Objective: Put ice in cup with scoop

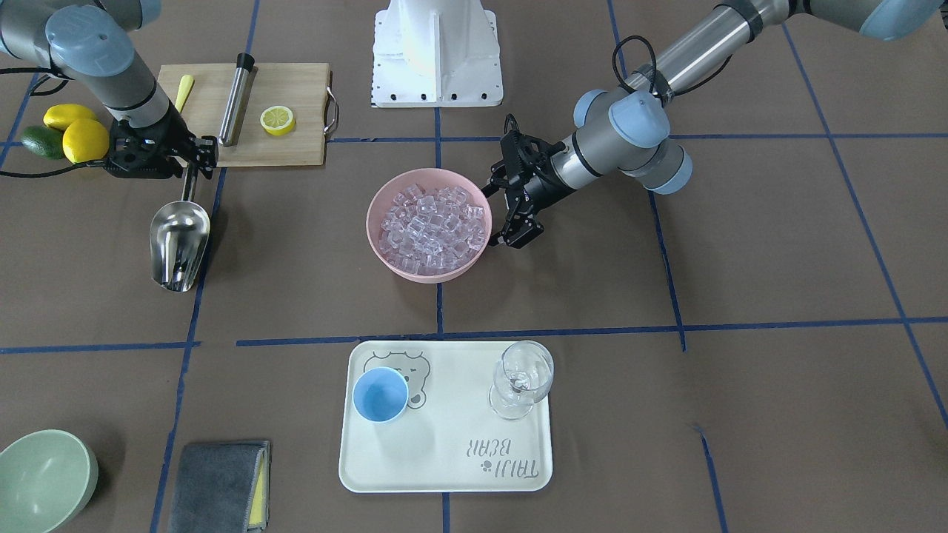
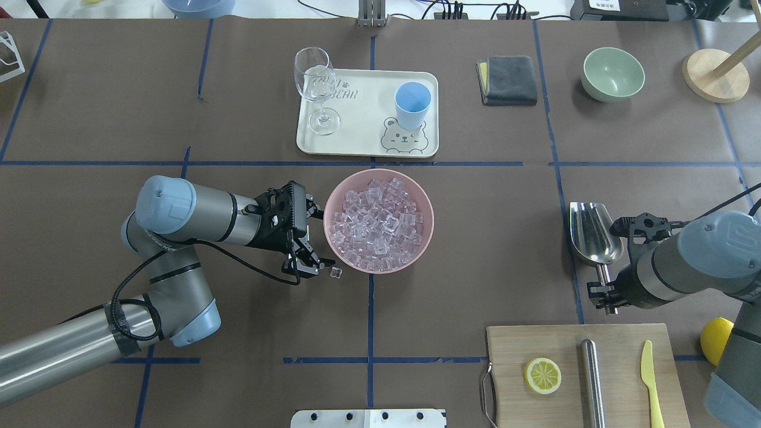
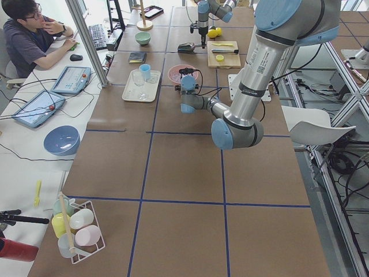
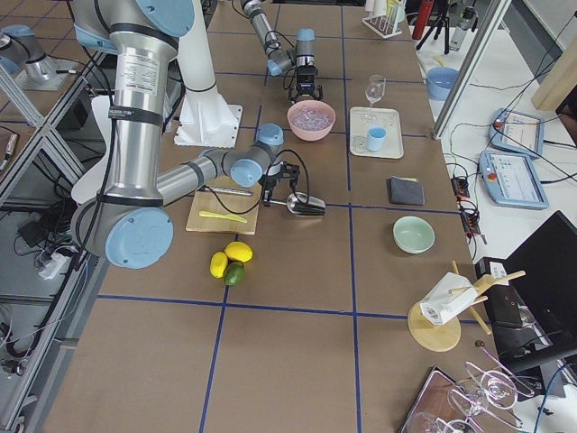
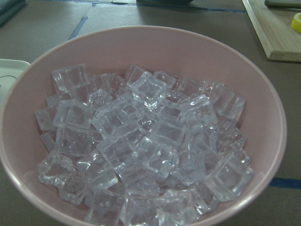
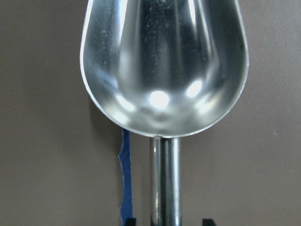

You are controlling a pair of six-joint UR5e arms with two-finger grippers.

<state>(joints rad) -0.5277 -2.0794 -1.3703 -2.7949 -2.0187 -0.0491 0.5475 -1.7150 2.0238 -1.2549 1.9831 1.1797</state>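
Note:
The steel scoop (image 1: 178, 240) lies on the table, trough away from the robot; it also shows in the overhead view (image 2: 591, 232). My right gripper (image 1: 191, 159) straddles its rod handle (image 6: 164, 188). The fingertips (image 6: 129, 220) show a small gap on each side of the handle. Clear ice cubes (image 2: 377, 223) fill a pink bowl (image 2: 416, 190). My left gripper (image 2: 314, 238) is open, right beside the bowl's rim. One loose cube (image 2: 336, 273) lies on the table by it. The light-blue cup (image 1: 380, 394) stands upright on a white tray (image 1: 444, 474), with no ice showing in it.
A wine glass (image 1: 522, 377) stands on the same tray. A cutting board (image 1: 296, 144) holds a steel cylinder, a lemon slice and a yellow knife. Lemons and a lime (image 1: 70, 133) lie by the right arm. A green bowl (image 1: 41, 477) and a grey cloth (image 1: 218, 485) are at the far edge.

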